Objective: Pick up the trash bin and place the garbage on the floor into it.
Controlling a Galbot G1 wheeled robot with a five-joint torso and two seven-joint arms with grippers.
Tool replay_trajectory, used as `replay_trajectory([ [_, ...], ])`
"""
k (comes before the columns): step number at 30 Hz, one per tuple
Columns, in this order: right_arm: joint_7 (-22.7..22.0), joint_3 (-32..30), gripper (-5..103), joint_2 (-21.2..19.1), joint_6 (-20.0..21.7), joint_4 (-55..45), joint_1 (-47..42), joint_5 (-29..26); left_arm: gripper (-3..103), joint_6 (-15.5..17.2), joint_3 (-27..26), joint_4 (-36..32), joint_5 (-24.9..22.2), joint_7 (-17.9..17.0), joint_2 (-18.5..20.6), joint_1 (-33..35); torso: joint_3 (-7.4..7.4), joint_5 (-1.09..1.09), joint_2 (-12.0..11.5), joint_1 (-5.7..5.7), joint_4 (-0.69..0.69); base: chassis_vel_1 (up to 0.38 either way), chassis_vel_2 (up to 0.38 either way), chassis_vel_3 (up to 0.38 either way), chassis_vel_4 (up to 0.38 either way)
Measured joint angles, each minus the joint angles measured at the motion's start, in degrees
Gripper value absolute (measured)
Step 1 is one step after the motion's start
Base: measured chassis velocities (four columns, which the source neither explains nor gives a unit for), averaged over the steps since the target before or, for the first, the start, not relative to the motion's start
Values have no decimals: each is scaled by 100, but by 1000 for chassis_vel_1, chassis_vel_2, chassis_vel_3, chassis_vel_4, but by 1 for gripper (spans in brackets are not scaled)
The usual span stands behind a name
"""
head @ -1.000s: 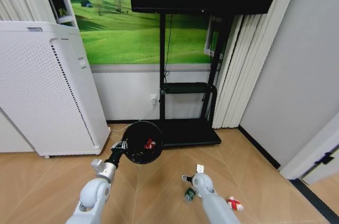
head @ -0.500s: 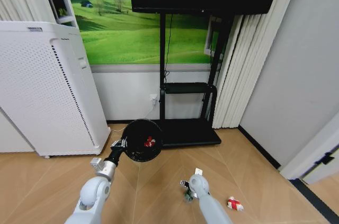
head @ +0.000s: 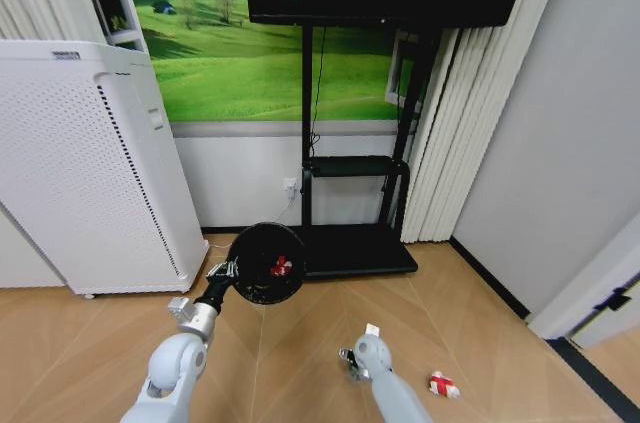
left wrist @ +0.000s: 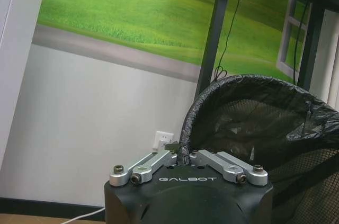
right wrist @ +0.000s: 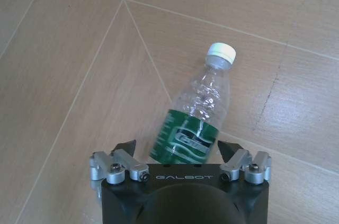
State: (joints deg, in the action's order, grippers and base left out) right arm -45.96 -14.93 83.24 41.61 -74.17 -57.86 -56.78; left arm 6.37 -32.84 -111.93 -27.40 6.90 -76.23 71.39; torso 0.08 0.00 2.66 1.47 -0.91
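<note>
My left gripper is shut on the rim of the trash bin, holding it off the floor with its mouth tipped toward me. A red scrap lies inside. In the left wrist view the fingers pinch the bin's bag-lined rim. My right gripper hangs low over the floor and is open. In the right wrist view a clear bottle with a green label lies on the wood between its spread fingertips. A red-and-white wrapper lies on the floor to the right.
A tall white perforated cabinet stands on the left. A black screen stand with a low base is against the wall behind the bin. Pale curtains and a grey wall close the right side. A white cable trails on the floor.
My right gripper has come lower and nearer to me, down around the bottle. The left gripper with the bin has stayed almost still.
</note>
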Motion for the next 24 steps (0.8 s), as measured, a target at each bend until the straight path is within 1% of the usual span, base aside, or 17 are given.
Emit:
replay_trajectory([
  [1, 14, 0, 87, 4, -8, 15, -4, 10, 3, 5, 3, -7, 1, -5, 1, 0, 0, 0, 0, 0, 0, 0, 0, 0, 0],
  [4, 63, 9, 71, 10, -53, 72, -14, 67, 3, 23, 10, -34, 4, -20, 1, 1, 0, 0, 0, 0, 0, 0, 0, 0, 0],
  [5, 63, 9, 71, 10, -53, 72, -14, 67, 3, 23, 10, -34, 4, -20, 1, 1, 0, 0, 0, 0, 0, 0, 0, 0, 0],
  [6, 101, 11, 66, 12, -67, 95, -13, 107, 3, 25, 10, -36, 6, -21, 0, 1, 0, 0, 0, 0, 0, 0, 0, 0, 0],
  [7, 101, 11, 66, 12, -67, 95, -13, 107, 3, 25, 10, -36, 6, -21, 0, 1, 0, 0, 0, 0, 0, 0, 0, 0, 0],
  [10, 243, 19, 49, 22, -124, 168, -14, 247, 3, 27, 7, -39, 13, -25, -3, 3, 0, -1, 0, 0, 0, 0, 0, 0, 0],
  [11, 243, 19, 49, 22, -124, 168, -14, 247, 3, 27, 7, -39, 13, -25, -3, 3, 0, -1, 0, 0, 0, 0, 0, 0, 0],
  [13, 347, 27, 39, 38, -168, 207, -14, 364, 3, 36, 5, -44, 15, -31, 3, 2, -1, -2, 1, 0, 0, 0, 0, 0, 0],
  [14, 347, 27, 39, 38, -168, 207, -14, 364, 3, 36, 5, -44, 15, -31, 3, 2, -1, -2, 1, 0, 0, 0, 0, 0, 0],
  [15, 368, 30, 34, 41, -186, 218, -13, 404, 3, 38, 5, -47, 15, -31, 3, -2, -1, -2, 1, -1, 0, 0, 0, 0, 0],
  [18, 573, -155, 25, -17, -392, 138, -47, 999, 3, 51, 1, -53, 27, -60, -17, -9, 2, 4, -1, 0, 0, 0, 0, 0, 0],
  [19, 573, -155, 25, -17, -392, 138, -47, 999, 3, 51, 1, -53, 27, -60, -17, -9, 2, 4, -1, 0, 0, 0, 0, 0, 0],
  [20, 658, -277, 25, -76, -460, -15, -55, 1251, 3, 52, 1, -54, 34, -65, -26, 1, 2, 4, 0, 0, 0, 0, 0, 0, 0],
  [21, 774, -452, 21, -142, -511, -193, -50, 1543, 3, 52, -4, -55, 54, -66, -34, 18, 0, 0, 0, 0, 0, 0, 0, 0, 0],
  [22, 774, -452, 21, -142, -511, -193, -50, 1543, 3, 52, -4, -55, 54, -66, -34, 18, 0, 0, 0, 0, 0, 0, 0, 0, 0],
  [23, 806, -500, 19, -155, -522, -222, -45, 1616, 3, 52, -6, -55, 60, -65, -36, 21, 0, -1, 0, 0, 0, 0, 0, 0, 0],
  [24, 996, -832, 17, -211, -664, -312, 20, 2160, 3, 46, -24, -54, 103, -74, -49, 35, 1, 2, 0, 0, -1, 0, 0, 0, 0],
])
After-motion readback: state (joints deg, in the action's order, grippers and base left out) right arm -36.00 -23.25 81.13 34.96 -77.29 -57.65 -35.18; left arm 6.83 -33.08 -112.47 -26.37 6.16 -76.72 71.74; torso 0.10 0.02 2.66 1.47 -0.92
